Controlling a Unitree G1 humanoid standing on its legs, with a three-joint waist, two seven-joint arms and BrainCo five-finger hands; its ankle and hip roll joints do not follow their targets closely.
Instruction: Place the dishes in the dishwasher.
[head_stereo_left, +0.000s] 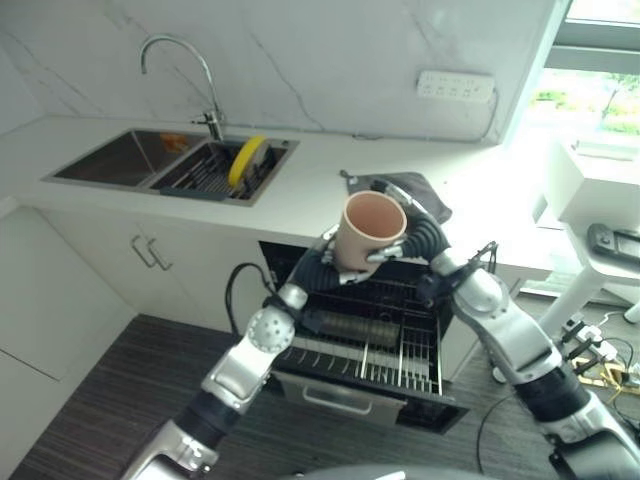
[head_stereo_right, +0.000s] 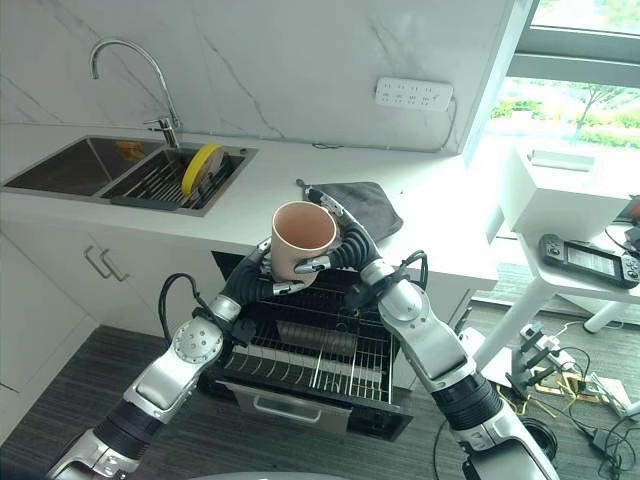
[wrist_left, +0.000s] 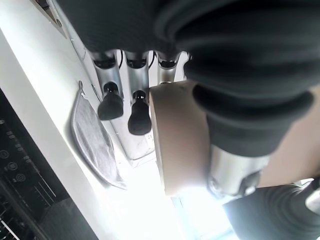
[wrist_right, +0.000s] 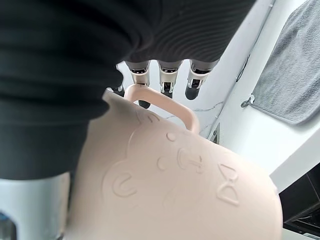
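A pink mug (head_stereo_left: 370, 228) with a handle (wrist_right: 165, 100) hangs upright in the air over the pulled-out dishwasher rack (head_stereo_left: 400, 350), level with the counter's front edge. My right hand (head_stereo_left: 425, 238) is open around it from the right, one finger across its front and others behind the rim. My left hand (head_stereo_left: 318, 268) comes up from below left and grips the mug's lower side, its fingers (wrist_left: 139, 117) on one side and the thumb on the other. The open dishwasher (head_stereo_right: 320, 365) sits under the counter and its wire rack looks bare.
A yellow plate (head_stereo_left: 246, 160) stands on edge in the sink's drain rack (head_stereo_left: 210, 172), by the faucet (head_stereo_left: 180, 60). A grey cloth (head_stereo_right: 365, 200) lies on the counter (head_stereo_right: 260, 185) behind the mug. A white side table (head_stereo_right: 570, 250) with a handheld controller (head_stereo_right: 590, 262) stands at the right.
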